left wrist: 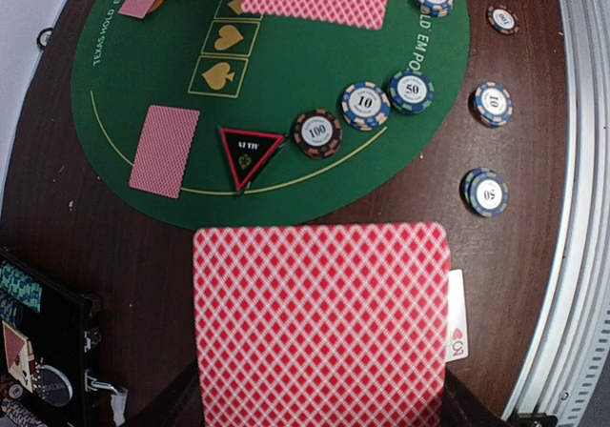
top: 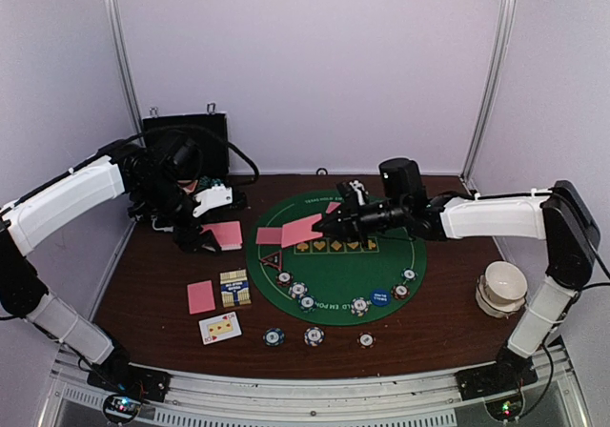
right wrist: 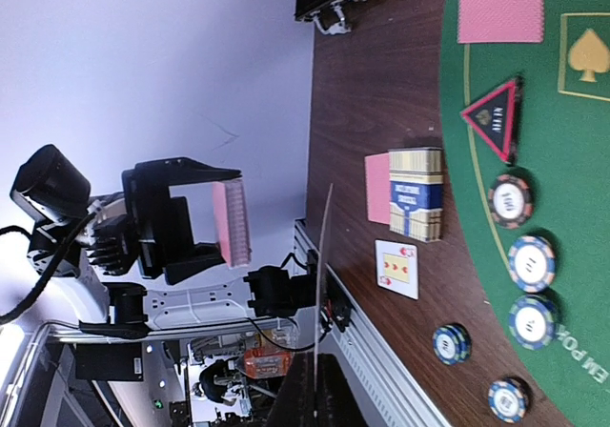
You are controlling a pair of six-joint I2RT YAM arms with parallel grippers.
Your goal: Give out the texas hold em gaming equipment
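Left gripper (top: 208, 232) clamped on pink card stack (top: 227, 233) near black case (top: 186, 130), right gripper (top: 335, 221) pinching 1 pink card (top: 301, 229), apparently above green mat (top: 343, 276).

Table (top: 157, 274) showed dark wood grain; green mat (left wrist: 315, 74) looked matt, felt-like; poker chips (left wrist: 366, 106) were smooth glossy plastic; pink-backed cards (left wrist: 320, 332) were slick printed paper.
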